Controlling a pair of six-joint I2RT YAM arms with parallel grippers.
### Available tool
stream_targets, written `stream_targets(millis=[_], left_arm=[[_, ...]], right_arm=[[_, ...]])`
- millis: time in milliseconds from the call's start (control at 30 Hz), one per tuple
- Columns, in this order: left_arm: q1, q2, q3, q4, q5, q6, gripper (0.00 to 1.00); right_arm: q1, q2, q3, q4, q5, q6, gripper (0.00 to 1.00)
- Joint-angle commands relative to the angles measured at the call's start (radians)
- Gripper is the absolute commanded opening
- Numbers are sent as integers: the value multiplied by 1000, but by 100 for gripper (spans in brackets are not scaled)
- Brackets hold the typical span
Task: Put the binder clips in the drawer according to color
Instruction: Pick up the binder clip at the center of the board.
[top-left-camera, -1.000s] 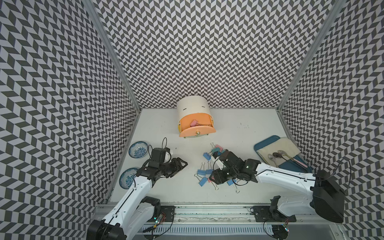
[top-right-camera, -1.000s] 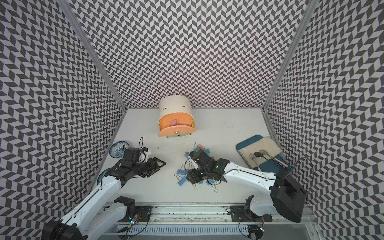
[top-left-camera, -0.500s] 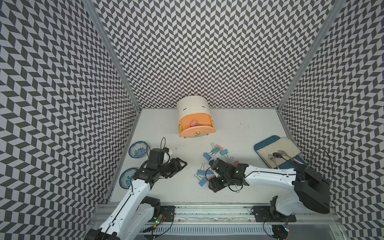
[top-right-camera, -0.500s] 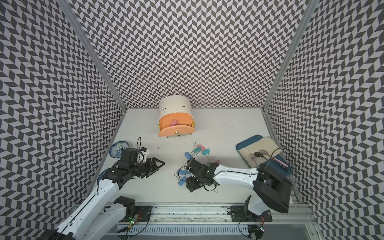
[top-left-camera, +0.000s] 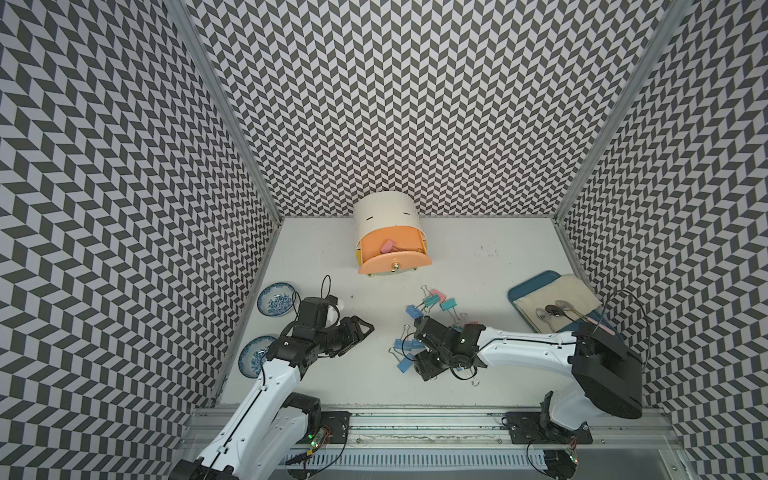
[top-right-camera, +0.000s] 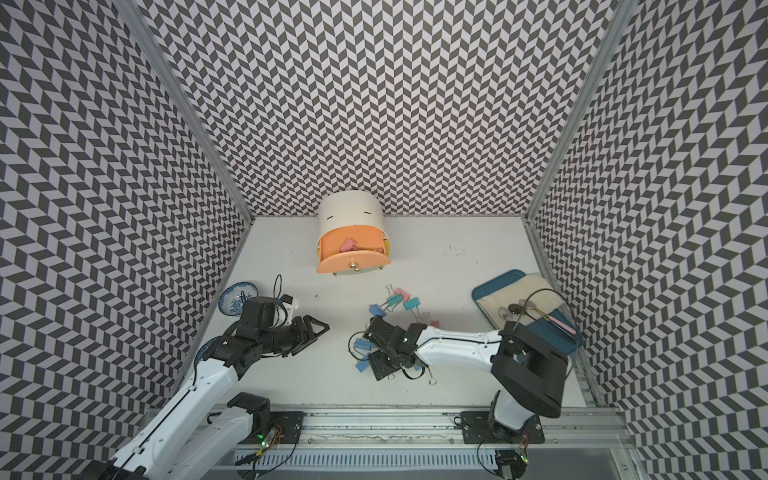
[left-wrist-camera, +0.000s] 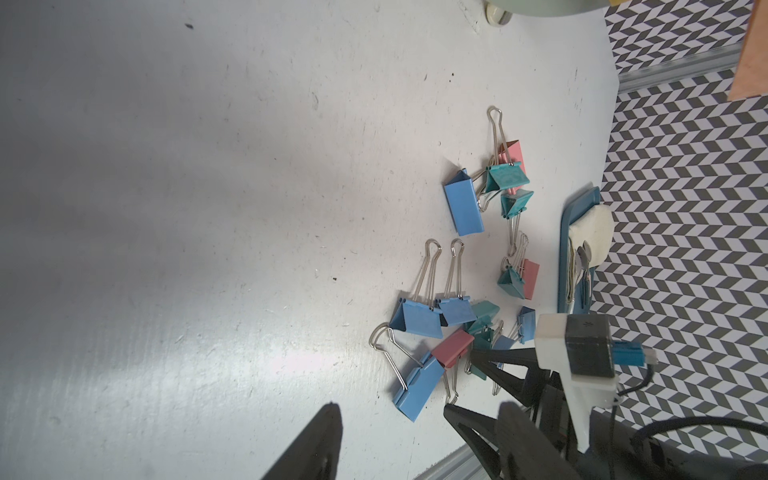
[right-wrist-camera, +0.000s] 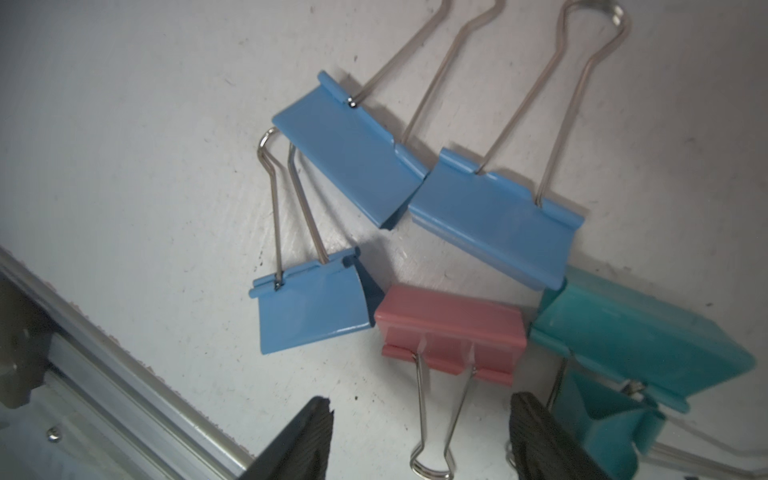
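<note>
The drawer (top-left-camera: 395, 264) (top-right-camera: 351, 262), a white cabinet at the back, has its peach drawer pulled out with pink clips (top-left-camera: 388, 246) inside. Pink, blue and teal binder clips (top-left-camera: 448, 304) (top-right-camera: 411, 304) lie scattered mid-table. My right gripper (top-left-camera: 417, 351) (top-right-camera: 372, 349) is low over the pile's near end, open. In the right wrist view its fingers (right-wrist-camera: 307, 436) straddle the wire handle of a pink clip (right-wrist-camera: 451, 328), without touching it; blue clips (right-wrist-camera: 316, 303) and a teal clip (right-wrist-camera: 636, 345) lie beside it. My left gripper (top-left-camera: 359, 338) (left-wrist-camera: 415, 444) hovers open and empty, left of the pile.
A blue tray (top-left-camera: 536, 291) with a cloth and spoons sits at the right. Two blue-patterned dishes (top-left-camera: 276, 299) (top-left-camera: 253, 355) lie by the left wall. The metal front rail (right-wrist-camera: 124, 386) runs close to the nearest clips.
My right gripper has shifted toward the front-left end of the pile and opened wider. The left arm has barely moved.
</note>
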Motion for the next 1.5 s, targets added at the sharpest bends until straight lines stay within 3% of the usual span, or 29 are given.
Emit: stream_targets(millis=[0, 867, 1100, 1467], left_arm=[[-2, -14, 40, -19, -12, 9, 64], [-1, 10, 63, -29, -18, 35, 64], [-1, 19, 78, -23, -25, 34, 64], [-1, 55, 168, -15, -32, 26, 64]], right_arm=[[13, 30, 36, -16, 73, -10, 72], [39, 153, 100, -44, 185, 36, 60], [49, 81, 89, -47, 180, 25, 50], [49, -56, 131, -91, 149, -17, 45]])
